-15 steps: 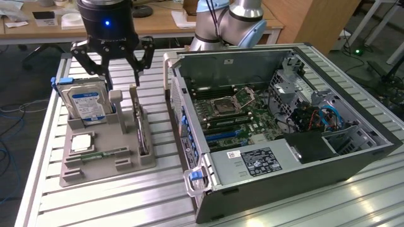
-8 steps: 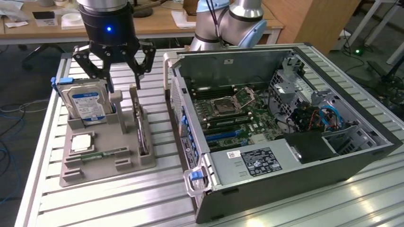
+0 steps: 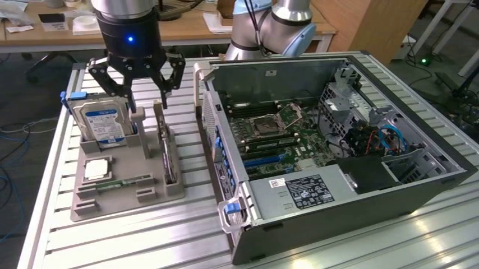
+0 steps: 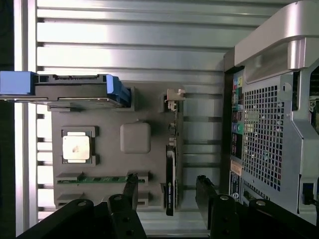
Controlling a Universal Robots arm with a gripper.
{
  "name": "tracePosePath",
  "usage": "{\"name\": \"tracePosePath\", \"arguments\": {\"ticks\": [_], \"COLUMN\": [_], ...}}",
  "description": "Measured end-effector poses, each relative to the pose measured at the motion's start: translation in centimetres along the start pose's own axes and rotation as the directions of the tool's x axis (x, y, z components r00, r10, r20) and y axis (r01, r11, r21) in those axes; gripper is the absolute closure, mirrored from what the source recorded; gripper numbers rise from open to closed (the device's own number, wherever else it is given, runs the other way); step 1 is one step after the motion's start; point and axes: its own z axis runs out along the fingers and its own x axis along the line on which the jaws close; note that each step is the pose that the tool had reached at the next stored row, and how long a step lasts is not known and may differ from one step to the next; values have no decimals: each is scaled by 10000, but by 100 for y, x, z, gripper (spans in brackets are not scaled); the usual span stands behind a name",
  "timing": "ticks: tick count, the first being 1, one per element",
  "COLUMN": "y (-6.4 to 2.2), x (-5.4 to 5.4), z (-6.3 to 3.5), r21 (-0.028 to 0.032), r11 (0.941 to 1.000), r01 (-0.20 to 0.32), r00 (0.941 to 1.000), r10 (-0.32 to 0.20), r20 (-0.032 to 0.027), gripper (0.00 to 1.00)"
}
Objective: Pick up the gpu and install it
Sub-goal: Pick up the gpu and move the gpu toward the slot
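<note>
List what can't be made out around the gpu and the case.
Exterior view: gpu cooler face, card seen nearly edge-on.
Exterior view: power supply label text, too small to read.
Wrist view: case interior, hidden by its perforated wall.

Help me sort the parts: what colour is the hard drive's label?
Blue with white patches; the label shows best in the exterior view.

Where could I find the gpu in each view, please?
Exterior view: the gpu stands on edge in the tray, on the side nearest the case, toward the exterior view's left.
Wrist view: the gpu is seen edge-on from above, between the tray's middle and the case.
Shared landmark: the hard drive, upright in the same tray.
</note>
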Motion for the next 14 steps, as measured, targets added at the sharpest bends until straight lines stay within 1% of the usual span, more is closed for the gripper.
{"name": "tracePosePath", "arguments": {"ticks": [7,8,14], "y": [-7,-8,-11], "x": [-3,-4,-12], "z": [46,56,130], "r21": [16,15,18], "r11": [10000,10000,10000], "r01": [-37,-39,-51], "r00": [10000,10000,10000], "r10": [37,39,51], "r20": [1,2,1], "gripper": [40,34,34]}}
